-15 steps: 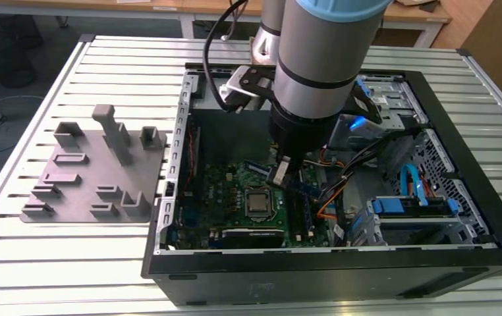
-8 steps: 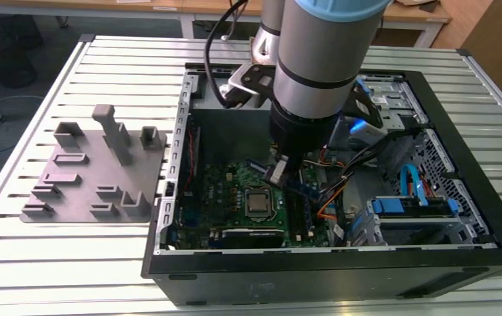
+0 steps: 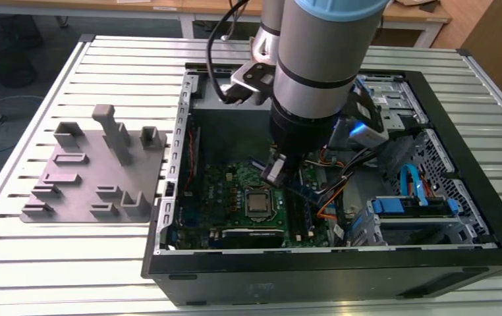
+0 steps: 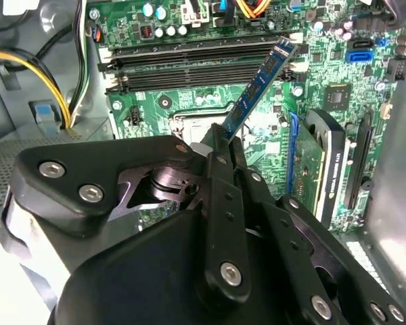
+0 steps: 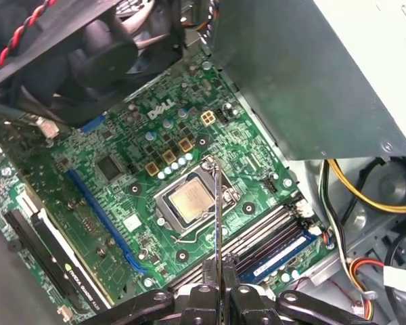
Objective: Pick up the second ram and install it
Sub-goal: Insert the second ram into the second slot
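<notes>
Two memory sticks are in sight: the second ram [image 4: 260, 81] pinched in the one gripper [image 4: 223, 143] and one other stick [image 5: 281, 254] seated at the edge of the one motherboard [image 5: 122, 196] — alongside one processor [image 5: 189, 203], one computer case [image 3: 321, 276] and one grey fixture block [image 3: 93, 174] on the one bench [image 3: 101, 66].
</notes>
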You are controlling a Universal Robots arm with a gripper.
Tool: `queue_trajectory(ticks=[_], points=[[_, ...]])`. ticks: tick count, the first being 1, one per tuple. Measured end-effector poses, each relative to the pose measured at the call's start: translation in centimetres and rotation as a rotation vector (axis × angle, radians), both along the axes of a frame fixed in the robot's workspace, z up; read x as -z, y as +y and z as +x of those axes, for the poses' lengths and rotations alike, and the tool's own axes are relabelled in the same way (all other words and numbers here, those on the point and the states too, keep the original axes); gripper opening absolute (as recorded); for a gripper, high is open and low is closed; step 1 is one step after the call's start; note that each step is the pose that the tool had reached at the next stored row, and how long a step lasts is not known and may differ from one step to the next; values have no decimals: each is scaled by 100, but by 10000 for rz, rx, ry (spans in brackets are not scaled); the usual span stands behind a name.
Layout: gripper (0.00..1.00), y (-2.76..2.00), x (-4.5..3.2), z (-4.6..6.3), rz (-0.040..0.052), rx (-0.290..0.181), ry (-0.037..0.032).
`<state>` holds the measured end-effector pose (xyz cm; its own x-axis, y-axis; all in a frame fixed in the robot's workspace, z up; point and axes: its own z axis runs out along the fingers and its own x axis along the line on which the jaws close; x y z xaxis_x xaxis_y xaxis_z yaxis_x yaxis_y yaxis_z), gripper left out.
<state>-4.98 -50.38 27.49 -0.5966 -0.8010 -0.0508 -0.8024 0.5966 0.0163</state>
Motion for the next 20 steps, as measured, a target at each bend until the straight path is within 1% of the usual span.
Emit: queue_trajectory(ticks=[20], points=[[14, 0, 0, 3, -70, 1790, 1]])
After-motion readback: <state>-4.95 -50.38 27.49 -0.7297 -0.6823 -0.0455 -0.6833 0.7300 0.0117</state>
